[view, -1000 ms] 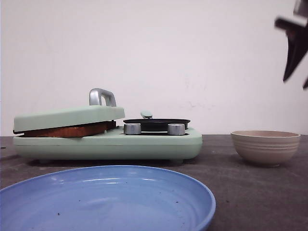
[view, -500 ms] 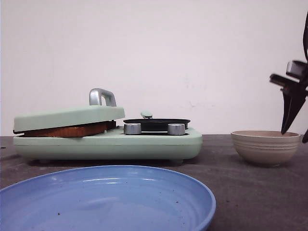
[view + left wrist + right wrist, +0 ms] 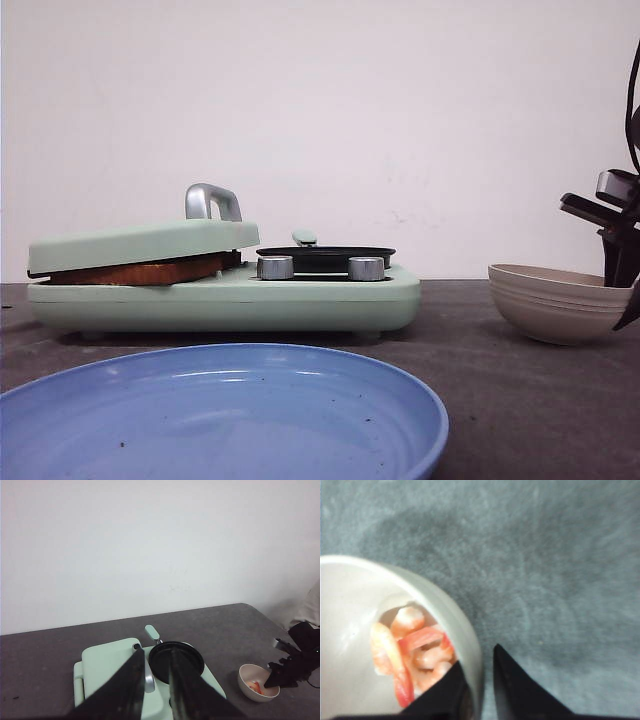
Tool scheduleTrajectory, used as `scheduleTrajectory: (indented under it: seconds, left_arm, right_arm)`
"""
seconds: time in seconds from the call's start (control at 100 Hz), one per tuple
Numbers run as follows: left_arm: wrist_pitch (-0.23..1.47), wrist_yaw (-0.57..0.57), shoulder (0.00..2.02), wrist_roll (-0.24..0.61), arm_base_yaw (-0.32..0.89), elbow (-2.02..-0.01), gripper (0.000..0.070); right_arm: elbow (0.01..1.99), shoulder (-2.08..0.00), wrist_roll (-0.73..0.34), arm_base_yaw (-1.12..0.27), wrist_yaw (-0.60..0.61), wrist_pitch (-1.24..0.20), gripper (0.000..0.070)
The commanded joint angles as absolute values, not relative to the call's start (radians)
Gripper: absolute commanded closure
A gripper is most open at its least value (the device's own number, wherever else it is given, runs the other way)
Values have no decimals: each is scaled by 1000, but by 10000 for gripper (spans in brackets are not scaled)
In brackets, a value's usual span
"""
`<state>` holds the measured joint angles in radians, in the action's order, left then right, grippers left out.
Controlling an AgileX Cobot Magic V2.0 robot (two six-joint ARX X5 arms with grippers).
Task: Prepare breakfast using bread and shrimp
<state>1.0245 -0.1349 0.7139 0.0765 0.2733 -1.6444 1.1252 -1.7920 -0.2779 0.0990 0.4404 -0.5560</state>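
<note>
The shrimp (image 3: 415, 655) lie in the beige ribbed bowl (image 3: 350, 630), which stands tilted at the table's right in the front view (image 3: 555, 310). My right gripper (image 3: 476, 660) straddles the bowl's right rim, one finger inside and one outside, and is closed on it; it shows at the right edge of the front view (image 3: 620, 275). A toasted bread (image 3: 140, 271) edge shows under the lid of the mint-green breakfast machine (image 3: 230, 295). My left gripper (image 3: 155, 652) hovers high above the machine, its jaws slightly apart and empty. It is out of the front view.
A black frying pan (image 3: 325, 255) sits on the machine's right half, with two silver knobs below it. A large blue plate (image 3: 220, 420) lies at the table's front. The lid has a silver handle (image 3: 212, 200). A white wall stands behind.
My right gripper has come down from the upper right onto the bowl's right rim. The bowl, level before, now tilts toward the gripper.
</note>
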Motion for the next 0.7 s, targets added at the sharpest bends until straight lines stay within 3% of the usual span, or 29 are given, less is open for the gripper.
scheduleTrajectory:
  seconds: [0.0, 0.18, 0.46, 0.69]
  left_arm:
    - [1017, -135, 720, 72, 277, -1661, 696]
    - [1018, -135, 720, 72, 277, -1661, 696]
    - [1022, -135, 720, 70, 277, -1661, 696]
    - [1029, -134, 719, 63, 277, -1661, 696]
  right_arm:
    - [1139, -1816, -285, 100, 451, -547, 700]
    - [1140, -1801, -332, 101, 574, -450, 700]
    - [1256, -1677, -431, -2, 574, -242, 700]
    - [1468, -1696, -395, -189, 392, -230, 700]
